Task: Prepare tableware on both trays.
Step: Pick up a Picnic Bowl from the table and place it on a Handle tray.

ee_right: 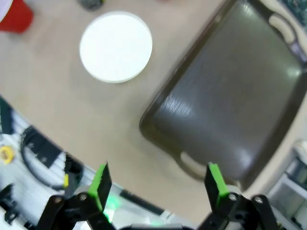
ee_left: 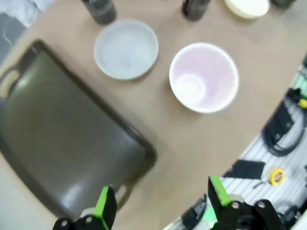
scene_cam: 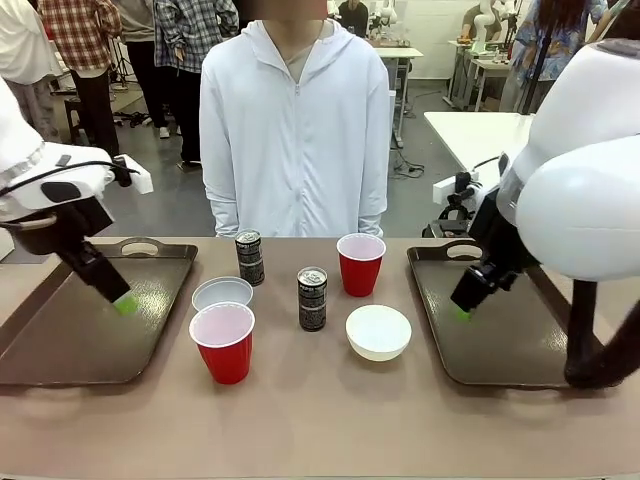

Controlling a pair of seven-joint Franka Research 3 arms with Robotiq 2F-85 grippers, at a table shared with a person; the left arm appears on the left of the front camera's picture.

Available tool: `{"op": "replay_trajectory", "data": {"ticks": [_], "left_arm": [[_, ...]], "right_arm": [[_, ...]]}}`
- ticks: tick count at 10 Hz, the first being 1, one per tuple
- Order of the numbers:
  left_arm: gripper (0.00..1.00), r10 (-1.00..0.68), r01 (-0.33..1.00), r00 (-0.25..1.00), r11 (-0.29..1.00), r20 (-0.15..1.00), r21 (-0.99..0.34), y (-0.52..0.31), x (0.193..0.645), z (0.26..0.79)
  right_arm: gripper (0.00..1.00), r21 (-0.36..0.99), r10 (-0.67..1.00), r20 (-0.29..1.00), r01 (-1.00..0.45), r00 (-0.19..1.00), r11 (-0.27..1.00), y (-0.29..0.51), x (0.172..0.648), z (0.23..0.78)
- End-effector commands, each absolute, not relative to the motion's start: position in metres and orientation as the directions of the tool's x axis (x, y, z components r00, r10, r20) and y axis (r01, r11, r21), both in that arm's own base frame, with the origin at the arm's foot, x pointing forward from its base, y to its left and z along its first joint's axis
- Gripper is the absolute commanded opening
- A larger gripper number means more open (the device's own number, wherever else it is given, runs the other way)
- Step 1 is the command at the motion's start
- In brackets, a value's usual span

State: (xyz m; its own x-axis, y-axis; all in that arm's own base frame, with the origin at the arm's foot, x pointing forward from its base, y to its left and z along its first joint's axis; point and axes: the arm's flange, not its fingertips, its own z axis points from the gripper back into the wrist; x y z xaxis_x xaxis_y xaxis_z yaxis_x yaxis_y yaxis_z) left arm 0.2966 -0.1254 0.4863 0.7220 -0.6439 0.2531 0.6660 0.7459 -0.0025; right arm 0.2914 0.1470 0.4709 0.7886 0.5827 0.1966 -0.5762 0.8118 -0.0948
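Tableware point(scene_cam: 312, 298) stands mid-table, apart from left hand point(scene_cam: 125, 304) and right hand point(scene_cam: 460, 313).

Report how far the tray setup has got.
Done: nothing yet; the left tray and right tray are bare. In hand: nothing; the left hand and right hand hang open over the trays. Left: both red cups, both bowls and both cans stand on the table between the trays.
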Motion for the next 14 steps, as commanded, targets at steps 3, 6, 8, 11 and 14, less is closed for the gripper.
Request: {"op": "replay_trajectory", "data": {"ticks": [3, 6, 8, 11, 14], "left_arm": [[1.0, -0.644, 0.666, 0.722, 0.746, 0.253, -0.002, -0.125, 0.297, 0.486], [1.0, -0.629, 0.648, 0.739, 0.761, 0.24, 0.0, -0.121, 0.295, 0.487], [1.0, -0.508, 0.618, 0.766, 0.75, 0.393, -0.234, -0.067, 0.3, 0.493], [1.0, -0.25, 0.526, 0.829, 0.654, 0.5, -0.545, 0.015, 0.3, 0.475], [1.0, -0.131, 0.461, 0.871, 0.553, 0.474, -0.694, 0.083, 0.302, 0.45]], "right_arm": [[1.0, -0.095, 0.583, 0.197, -0.576, 0.789, 0.812, 0.147, 0.291, 0.471], [1.0, -0.101, 0.576, 0.184, -0.567, 0.797, 0.817, 0.148, 0.283, 0.475], [1.0, 0.204, 0.486, 0.226, -0.529, 0.844, 0.824, 0.102, 0.292, 0.486], [1.0, 0.579, 0.283, 0.303, -0.412, 0.91, 0.703, -0.005, 0.296, 0.463], [1.0, 0.763, 0.127, 0.35, -0.361, 0.928, 0.536, -0.082, 0.294, 0.449]]}}
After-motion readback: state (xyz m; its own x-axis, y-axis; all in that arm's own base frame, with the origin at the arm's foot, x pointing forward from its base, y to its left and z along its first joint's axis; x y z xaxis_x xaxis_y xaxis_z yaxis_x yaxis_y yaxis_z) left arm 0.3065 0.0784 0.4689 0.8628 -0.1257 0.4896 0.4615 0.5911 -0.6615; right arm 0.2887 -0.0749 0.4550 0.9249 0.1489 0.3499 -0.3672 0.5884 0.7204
